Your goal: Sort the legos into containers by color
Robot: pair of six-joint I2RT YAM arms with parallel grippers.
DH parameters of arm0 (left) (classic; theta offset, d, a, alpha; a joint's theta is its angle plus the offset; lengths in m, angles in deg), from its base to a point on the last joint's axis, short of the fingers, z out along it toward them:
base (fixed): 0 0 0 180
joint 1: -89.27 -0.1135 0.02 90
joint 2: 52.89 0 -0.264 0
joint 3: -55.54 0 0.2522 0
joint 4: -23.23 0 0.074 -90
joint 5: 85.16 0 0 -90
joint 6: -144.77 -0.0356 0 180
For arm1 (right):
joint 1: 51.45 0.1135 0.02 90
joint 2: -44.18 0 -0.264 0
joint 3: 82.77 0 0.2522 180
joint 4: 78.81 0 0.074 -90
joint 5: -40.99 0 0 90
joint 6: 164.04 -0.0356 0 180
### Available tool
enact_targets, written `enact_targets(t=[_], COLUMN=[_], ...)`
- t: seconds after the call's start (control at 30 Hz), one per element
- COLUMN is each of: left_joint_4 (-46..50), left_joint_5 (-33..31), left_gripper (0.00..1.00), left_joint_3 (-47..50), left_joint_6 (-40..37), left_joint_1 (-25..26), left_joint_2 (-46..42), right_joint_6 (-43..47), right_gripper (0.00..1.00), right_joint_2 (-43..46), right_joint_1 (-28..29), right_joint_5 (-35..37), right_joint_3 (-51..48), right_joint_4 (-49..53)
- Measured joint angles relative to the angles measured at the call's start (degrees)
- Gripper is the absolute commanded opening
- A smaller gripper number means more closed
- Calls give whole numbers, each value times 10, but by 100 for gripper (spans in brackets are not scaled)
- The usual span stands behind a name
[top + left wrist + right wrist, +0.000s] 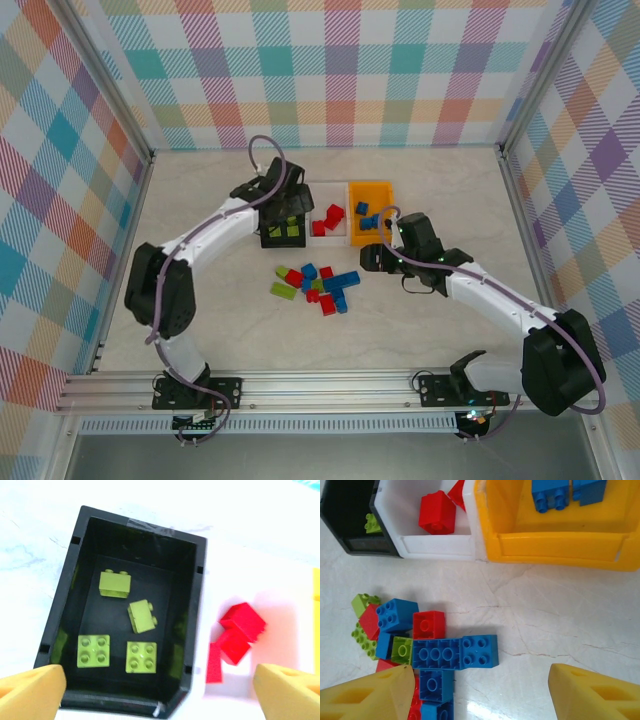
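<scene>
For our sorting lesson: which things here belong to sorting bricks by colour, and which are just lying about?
Belong: loose bricks on the table; black bin with green bricks; white bin with red bricks; orange bin with blue bricks.
Just there: checkered walls; metal rail.

my yellow fingertips [30, 690], black bin [69, 580] w/ lime-green bricks [115, 583], white bin [437, 547] w/ red ones [437, 512], orange bin [560, 550] w/ blue ones [550, 492], mixed red/blue/green pile [318, 283] on pale marbled table [560, 615], pastel plaid walls [340, 70]
</scene>
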Motion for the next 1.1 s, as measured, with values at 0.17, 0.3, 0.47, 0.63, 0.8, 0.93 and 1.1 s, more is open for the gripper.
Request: enact_targets(t=[0.17,0.3,0.47,0.63,0.8,0.93,1.1], left_joint_4=[-23,-37,-45,-41,-23,-9,3], left_joint_5=[11,15,18,19,14,0,-10], left_gripper=[100,100,100,100,100,100,100], left_joint_3=[79,166,291,412,468,469,469], left_joint_6=[4,17,50,96,128,134,135], left_joint_1=[25,47,57,61,66,67,67], left_joint_2=[-99,-185,-290,-363,-428,-477,-484], right_joint_6=[2,14,34,49,63,63,56], right_gripper=[70,70,70,70,64,61,62], right_joint_2=[-6,-39,-96,-160,-228,-233,-188], right_joint_1=[8,40,101,136,158,164,166], right_joint_5=[-26,-30,-24,-18,3,27,42], right_joint_3=[2,20,69,109,150,152,111], right_joint_4=[-12,-11,-9,-12,-4,10,20])
